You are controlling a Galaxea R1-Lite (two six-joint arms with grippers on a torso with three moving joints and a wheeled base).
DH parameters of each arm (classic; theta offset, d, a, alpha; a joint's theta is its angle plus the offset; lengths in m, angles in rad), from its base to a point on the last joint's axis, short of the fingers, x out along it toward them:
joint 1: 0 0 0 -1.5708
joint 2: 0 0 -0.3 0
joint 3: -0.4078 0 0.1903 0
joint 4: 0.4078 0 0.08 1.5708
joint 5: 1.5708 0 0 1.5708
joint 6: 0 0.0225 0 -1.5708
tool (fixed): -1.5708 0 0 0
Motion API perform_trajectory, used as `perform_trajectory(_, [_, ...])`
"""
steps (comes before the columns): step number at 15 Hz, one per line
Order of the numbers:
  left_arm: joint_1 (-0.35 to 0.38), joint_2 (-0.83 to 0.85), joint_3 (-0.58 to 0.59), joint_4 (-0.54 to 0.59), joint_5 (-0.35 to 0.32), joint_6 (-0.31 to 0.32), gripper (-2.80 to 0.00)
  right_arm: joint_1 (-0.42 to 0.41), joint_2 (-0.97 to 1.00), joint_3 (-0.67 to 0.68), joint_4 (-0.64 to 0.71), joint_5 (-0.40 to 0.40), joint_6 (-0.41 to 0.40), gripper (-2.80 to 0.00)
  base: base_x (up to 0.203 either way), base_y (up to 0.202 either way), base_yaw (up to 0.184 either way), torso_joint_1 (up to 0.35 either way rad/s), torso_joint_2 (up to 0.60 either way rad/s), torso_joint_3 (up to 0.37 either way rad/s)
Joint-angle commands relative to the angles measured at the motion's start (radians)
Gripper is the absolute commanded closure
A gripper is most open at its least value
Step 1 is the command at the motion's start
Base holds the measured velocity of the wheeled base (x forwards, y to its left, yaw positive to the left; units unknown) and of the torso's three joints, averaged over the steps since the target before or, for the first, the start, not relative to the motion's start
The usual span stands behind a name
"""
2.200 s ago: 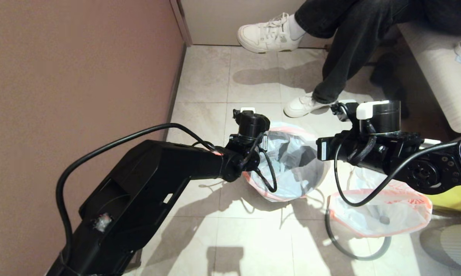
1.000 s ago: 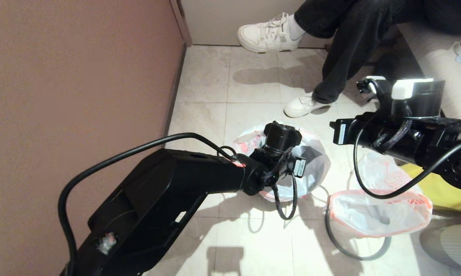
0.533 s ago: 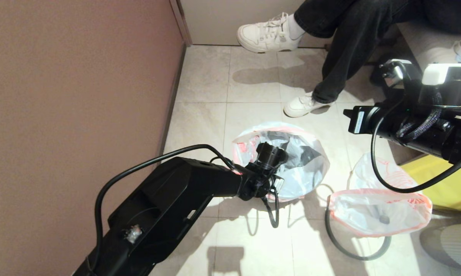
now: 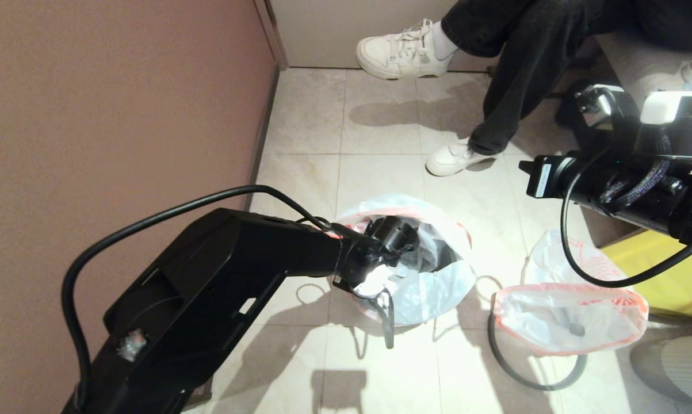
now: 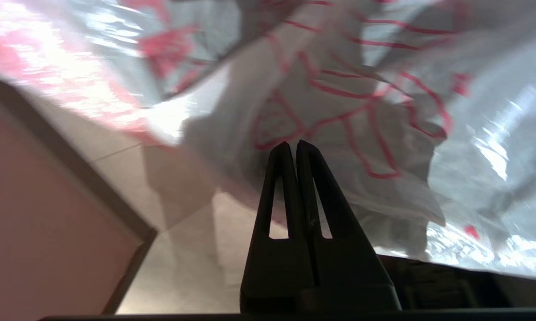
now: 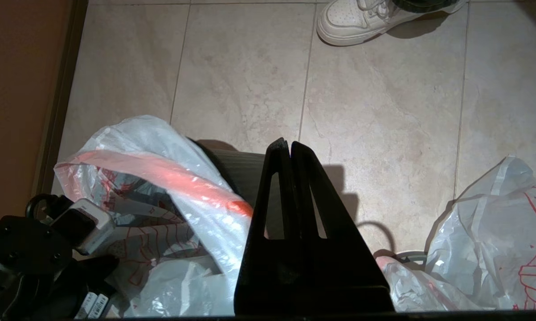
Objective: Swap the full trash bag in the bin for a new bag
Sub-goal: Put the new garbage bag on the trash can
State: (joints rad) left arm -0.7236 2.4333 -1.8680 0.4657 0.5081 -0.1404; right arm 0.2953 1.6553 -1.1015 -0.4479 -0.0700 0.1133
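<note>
**Left arm down in the lined bin, right arm held off to the side**

The bin (image 4: 438,261) stands on the tiled floor (image 4: 380,126) close to the reddish-brown wall (image 4: 121,115) on the robot's left, with only a narrow strip of tile between the two. The new bag (image 4: 432,287) lies over its rim, the pink-red edge draped over the near and far sides and the film bunched unevenly; the dark inside of the bin shows through the opening.

The left gripper (image 5: 296,147) reaches into the mouth of the bin, its fingers pressed together with nothing between them, the tips just short of crumpled film with red line print. The print is outline drawing; no word of it can be read.

The right gripper (image 6: 290,145) hangs above the floor to the right of the bin and beyond it, fingers likewise pressed together and holding nothing.

The full trash bag (image 4: 570,322) lies on the floor to the right of the bin, apart from it, its pink-red edge facing the robot and small pale shapes showing through the film. A dark grey ring lies on the tiles under its near edge.

A seated person's white shoes (image 4: 455,158) rest on the floor beyond the bin, closing off that side. A yellow thing (image 4: 668,276) lies at the right edge, behind the full bag.
</note>
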Motion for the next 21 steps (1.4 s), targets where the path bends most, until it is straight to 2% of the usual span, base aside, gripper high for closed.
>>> perform_trajectory(1, [0.018,-0.028,0.046,0.009,0.018,-0.002,0.0,-0.001,-0.005,0.0,-0.002,0.0,0.002,0.0,0.0,0.0,0.0,0.0,0.0,0.0])
perform_trajectory(3, [0.035,-0.041,0.091,0.011,0.036,-0.002,0.0,-0.002,-0.005,0.0,-0.002,0.001,0.0,0.0,0.0,0.0,0.0,0.0,0.0,0.0])
perform_trajectory(5, [0.044,-0.044,0.09,0.002,0.047,-0.001,0.0,-0.004,-0.005,0.0,-0.002,-0.001,0.002,0.0,0.0,0.0,0.0,0.0,0.0,0.0])
perform_trajectory(8, [0.029,0.005,-0.046,-0.076,0.048,0.003,0.0,-0.004,-0.003,0.0,-0.002,0.001,0.002,0.0,0.0,0.0,0.0,0.0,0.0,0.0])
perform_trajectory(9, [0.017,0.03,-0.088,-0.121,0.042,0.024,0.0,-0.003,0.0,0.0,-0.002,0.001,0.002,0.0,0.0,0.0,0.0,0.0,0.0,0.0])
perform_trajectory(12, [-0.02,0.116,-0.102,-0.422,0.006,0.202,0.0,-0.009,0.0,-0.001,-0.002,0.001,0.003,0.0,0.0,0.0,0.0,0.0,0.0,0.0])
perform_trajectory(13, [-0.031,0.141,-0.102,-0.514,-0.003,0.244,0.0,-0.014,0.0,-0.001,-0.003,0.001,0.003,0.0,0.0,0.0,0.0,0.0,0.0,0.0])
perform_trajectory(15, [-0.051,0.176,-0.102,-0.685,-0.07,0.288,0.0,-0.019,0.0,-0.002,-0.002,0.001,0.003,0.0,0.0,0.0,0.0,0.0,0.0,0.0])
perform_trajectory(16, [-0.057,0.184,-0.102,-0.701,-0.087,0.304,0.0,-0.019,0.003,-0.002,-0.002,0.001,0.003,0.0,0.0,0.0,0.0,0.0,0.0,0.0])
perform_trajectory(19, [-0.039,0.179,-0.102,-0.531,-0.002,0.302,0.0,-0.018,0.013,-0.003,-0.002,0.001,0.002,0.0,0.0,0.0,0.0,0.0,0.0,0.0])
perform_trajectory(21, [-0.037,0.19,-0.102,-0.571,-0.015,0.286,0.0,-0.018,0.009,-0.003,-0.002,0.001,0.002,0.0,0.0,0.0,0.0,0.0,0.0,0.0])
